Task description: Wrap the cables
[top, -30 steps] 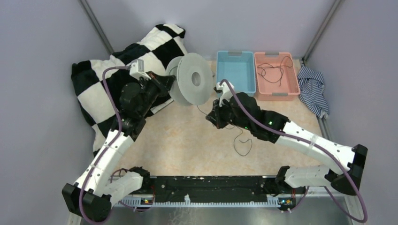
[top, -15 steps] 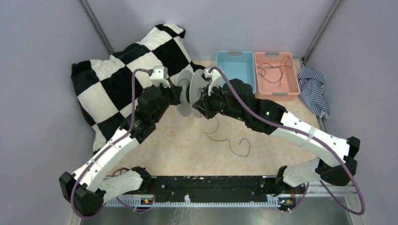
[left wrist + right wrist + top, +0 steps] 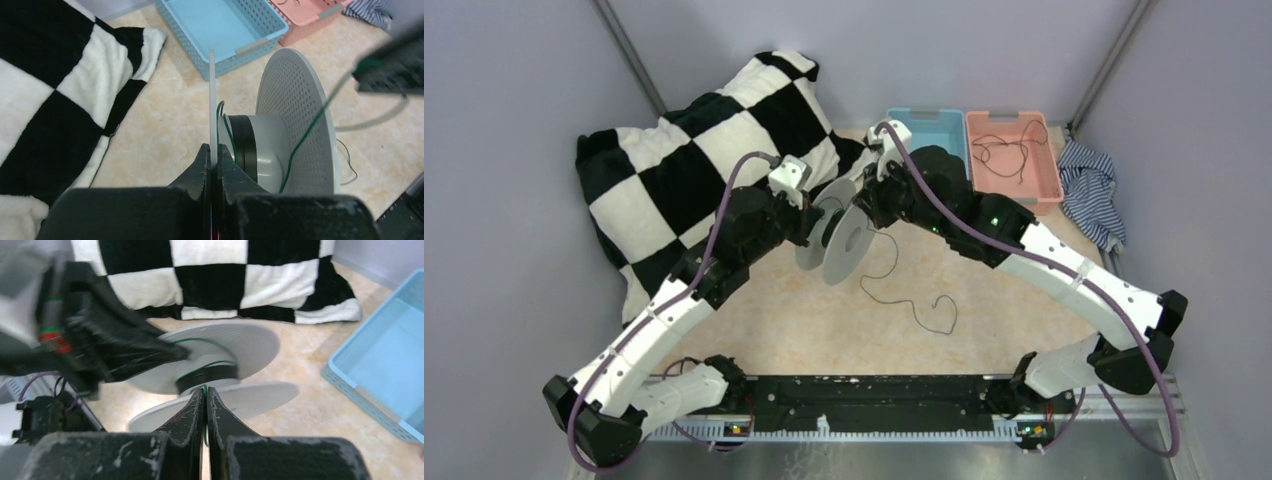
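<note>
Spool (image 3: 842,245) swung down nearer; left pincer (image 3: 212,155) clamps its flange, right pincer (image 3: 204,392) squeezed tight on the cable (image 3: 315,134).

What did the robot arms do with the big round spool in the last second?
The left fingers swung the spool toward the robot and turned it more edge-on. The right fingers, pinching the cable, moved from the spool's near side to its far side. Both grips, the blanket and the blue basket stayed put.
</note>
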Action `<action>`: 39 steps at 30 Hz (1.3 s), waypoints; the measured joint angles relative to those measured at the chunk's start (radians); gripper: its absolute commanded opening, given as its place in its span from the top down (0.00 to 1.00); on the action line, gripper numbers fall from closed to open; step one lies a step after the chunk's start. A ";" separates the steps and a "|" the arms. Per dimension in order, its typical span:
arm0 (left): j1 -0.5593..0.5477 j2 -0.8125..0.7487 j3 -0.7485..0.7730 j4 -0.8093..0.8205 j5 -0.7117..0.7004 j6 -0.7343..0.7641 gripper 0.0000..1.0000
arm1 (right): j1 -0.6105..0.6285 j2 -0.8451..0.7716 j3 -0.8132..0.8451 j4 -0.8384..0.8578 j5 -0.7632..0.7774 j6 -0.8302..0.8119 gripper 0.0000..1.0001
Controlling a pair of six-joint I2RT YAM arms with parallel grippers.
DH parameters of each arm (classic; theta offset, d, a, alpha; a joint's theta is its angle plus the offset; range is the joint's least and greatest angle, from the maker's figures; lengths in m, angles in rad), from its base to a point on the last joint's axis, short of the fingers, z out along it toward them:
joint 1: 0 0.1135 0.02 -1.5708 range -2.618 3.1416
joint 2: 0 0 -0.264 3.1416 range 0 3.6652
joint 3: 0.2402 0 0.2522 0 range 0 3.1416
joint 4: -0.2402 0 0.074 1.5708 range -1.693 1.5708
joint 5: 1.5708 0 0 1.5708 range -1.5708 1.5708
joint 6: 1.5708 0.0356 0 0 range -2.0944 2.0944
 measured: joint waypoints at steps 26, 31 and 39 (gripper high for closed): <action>0.001 -0.032 0.211 -0.261 0.288 0.176 1.00 | -0.187 -0.141 -0.209 0.042 -0.127 -0.002 0.83; 0.001 -0.032 0.232 -0.265 0.289 0.160 1.00 | -0.238 -0.156 -0.272 0.045 -0.074 0.011 0.54; 0.002 0.040 0.348 -0.339 0.262 0.140 1.00 | -0.298 -0.214 -0.362 0.045 -0.017 0.054 0.03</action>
